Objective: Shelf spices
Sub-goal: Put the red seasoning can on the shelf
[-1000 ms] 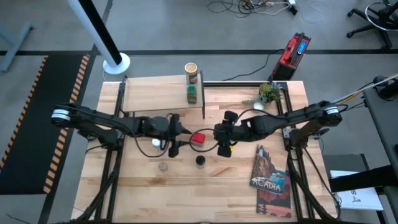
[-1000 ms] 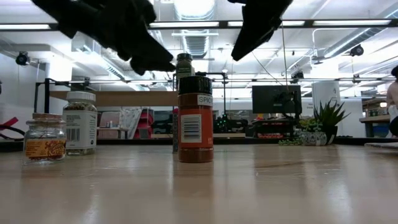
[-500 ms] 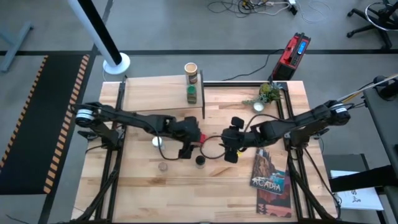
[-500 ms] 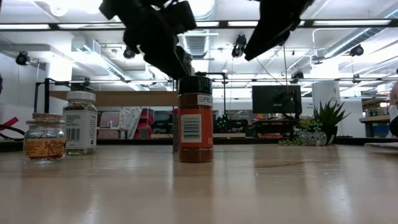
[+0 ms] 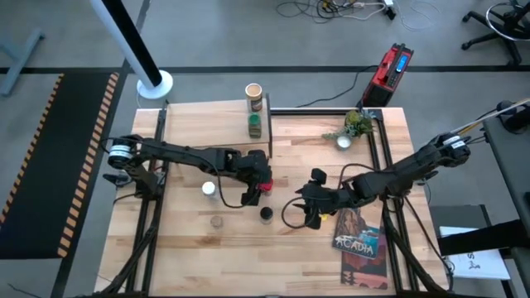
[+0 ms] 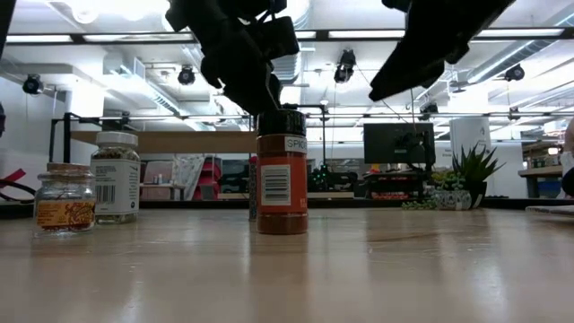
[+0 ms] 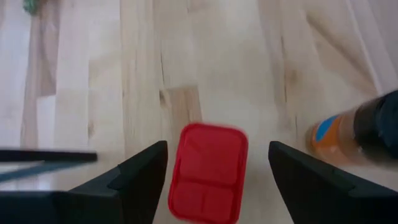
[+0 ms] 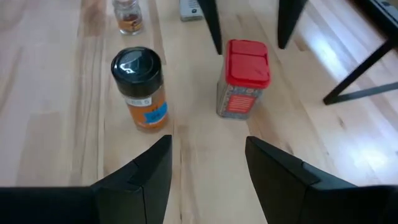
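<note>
- The dark-capped brown jar (image 5: 266, 213) is standing upright on the worktop (image 5: 190, 257), nearest the front edge among the central containers; in the low view it is the orange-filled jar (image 6: 282, 170) in the middle.
- A small clear jar (image 5: 217, 222) is sitting left of it, toward the front-left part of the worktop, and shows at the left of the low view (image 6: 64, 197).
- The right gripper (image 5: 312, 217) is hanging just right of the brown jar, its fingers spread wide and gripping nothing; its wrist view is looking down on the brown jar (image 8: 139, 87) and the red tin (image 8: 243, 78), which stand apart from each other.
- The "Acadia" book (image 5: 357, 236) is lying flat near the front-right corner.
- The white-capped clear jar (image 5: 209, 188) is standing behind the small jar.
- The left gripper (image 5: 252, 189) is poised over the red square tin (image 5: 266, 185) near the worktop's middle, fingers parted to either side of the lid (image 7: 207, 172) and not visibly touching it.
- The shelf (image 5: 207, 126) is standing at the back-left corner, with the green-lidded jar (image 5: 255, 126) and the tan cylindrical canister (image 5: 254, 95) at its right end; I cannot tell whether they rest on it.
- A small green plant (image 5: 354, 126) is sitting by the back-right corner.
</note>
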Controlling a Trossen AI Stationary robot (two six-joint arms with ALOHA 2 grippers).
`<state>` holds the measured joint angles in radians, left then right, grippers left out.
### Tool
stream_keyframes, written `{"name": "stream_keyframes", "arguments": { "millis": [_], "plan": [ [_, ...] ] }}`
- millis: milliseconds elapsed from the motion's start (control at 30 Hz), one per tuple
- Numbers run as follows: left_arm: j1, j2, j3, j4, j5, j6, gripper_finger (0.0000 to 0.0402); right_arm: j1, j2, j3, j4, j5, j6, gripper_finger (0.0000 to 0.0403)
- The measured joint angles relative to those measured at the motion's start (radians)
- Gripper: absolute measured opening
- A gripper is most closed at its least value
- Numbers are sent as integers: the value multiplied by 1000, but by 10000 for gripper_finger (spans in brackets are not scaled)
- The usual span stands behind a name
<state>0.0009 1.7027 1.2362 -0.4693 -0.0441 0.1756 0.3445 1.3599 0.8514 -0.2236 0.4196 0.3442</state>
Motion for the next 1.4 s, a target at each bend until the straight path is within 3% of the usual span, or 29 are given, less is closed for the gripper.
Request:
{"name": "stream_keyframes", "arguments": {
  "millis": [467, 767, 1400],
  "plan": [
    [16, 13, -16, -25, 1, 78, 318, 9, 3, -7, 51, 1, -3, 181],
    [16, 109, -9, -27, 1, 77, 301, 9, 3, -7, 58, 1, -4, 181],
    [11, 173, -7, 21, 3, 29, 235, 9, 3, -7, 47, 1, -5, 181]
  ]
}}
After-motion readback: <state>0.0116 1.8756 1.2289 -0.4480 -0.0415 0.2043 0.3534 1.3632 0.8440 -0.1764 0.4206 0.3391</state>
